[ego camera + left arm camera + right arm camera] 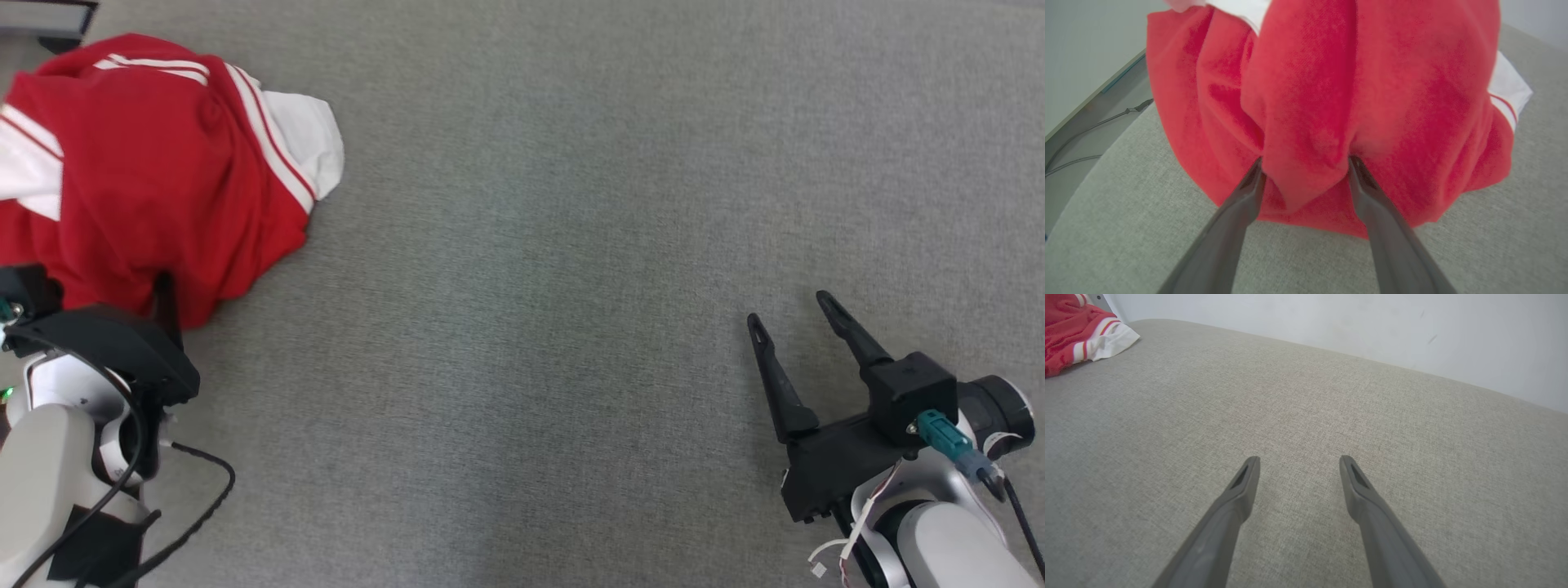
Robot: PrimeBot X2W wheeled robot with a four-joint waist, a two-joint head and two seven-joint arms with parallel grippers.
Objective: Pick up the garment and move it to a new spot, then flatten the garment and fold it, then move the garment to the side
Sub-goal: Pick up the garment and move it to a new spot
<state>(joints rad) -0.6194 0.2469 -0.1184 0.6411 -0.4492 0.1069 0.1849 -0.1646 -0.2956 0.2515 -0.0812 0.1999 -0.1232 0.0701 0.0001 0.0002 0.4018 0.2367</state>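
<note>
Nearest the robot, the right pincer [789, 310] hangs released above the surface [531, 245], while at far left the left pincer [1304, 163], also released, straddles a fold of the heaped garment [155, 180]: pick-up seems under way, needing a clench, then a lift.

The right gripper [1298, 459] has its two long dark fingers spread well apart, with nothing between them, low over a grey woven fabric surface [1412, 457]. Far off in the upper left corner lies the garment [1069, 330], crumpled red cloth with a white, red-striped edge resting on that same surface. Behind the surface's curved far edge stands a plain pale wall [1331, 322].
</note>
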